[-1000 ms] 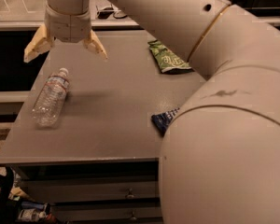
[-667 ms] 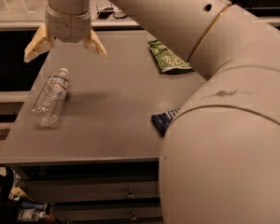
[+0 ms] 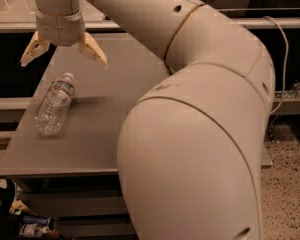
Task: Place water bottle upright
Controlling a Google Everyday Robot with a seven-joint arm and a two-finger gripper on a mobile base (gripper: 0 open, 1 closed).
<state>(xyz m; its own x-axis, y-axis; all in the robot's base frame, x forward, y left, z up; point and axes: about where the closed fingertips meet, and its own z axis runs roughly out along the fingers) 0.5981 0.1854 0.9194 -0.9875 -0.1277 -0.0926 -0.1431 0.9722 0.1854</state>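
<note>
Bottle (image 3: 54, 104) is lying on its side on the left of the table (image 3: 102, 91), cap pointing away. It is sitting just below the gripper (image 3: 64, 55), not touching it. Gripper is hanging with fingers spread wide, gripping nothing. Since a second ago: bottle unmoved, arm (image 3: 200, 134) now covering the table's right side.

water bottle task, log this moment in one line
gripper: open, hovering near cap end | water bottle: on its side on table, not held | upright: not yet
</note>
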